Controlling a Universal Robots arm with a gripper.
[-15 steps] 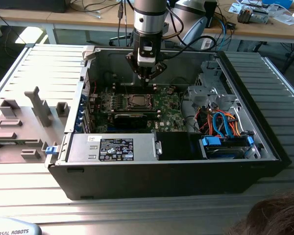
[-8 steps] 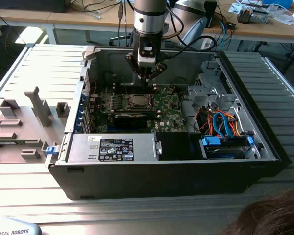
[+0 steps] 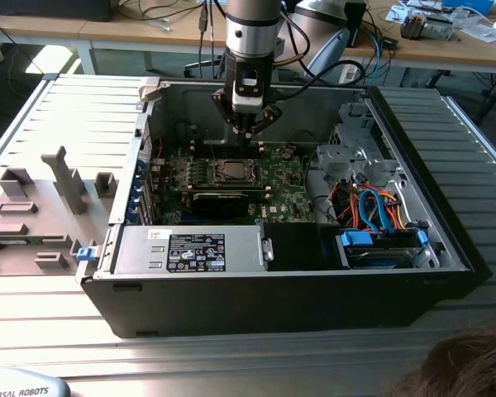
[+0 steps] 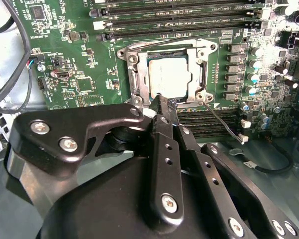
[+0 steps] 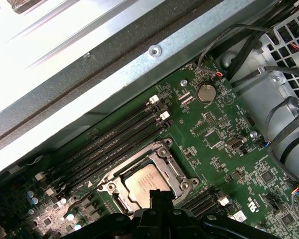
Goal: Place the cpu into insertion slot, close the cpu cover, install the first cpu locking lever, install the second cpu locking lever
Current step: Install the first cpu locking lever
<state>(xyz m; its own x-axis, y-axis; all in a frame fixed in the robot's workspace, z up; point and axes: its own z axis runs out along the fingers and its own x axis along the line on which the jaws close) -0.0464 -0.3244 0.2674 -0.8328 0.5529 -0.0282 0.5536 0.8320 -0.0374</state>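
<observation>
Inside the open black metal computer case (image 3: 446, 240), the flat square silver-topped cpu (image 4: 170, 74) lies in the metal-rimmed insertion slot (image 4: 135, 82), under the thin silver cpu cover (image 4: 202, 74). The black gripper (image 4: 164, 105) hovers just above, fingers pressed together, holding nothing.

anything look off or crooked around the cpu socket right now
Nothing stands out. The cpu lies flat and square in the insertion slot, with the cpu cover down around it. The gripper hangs over the socket's edge, fingertips together.
</observation>
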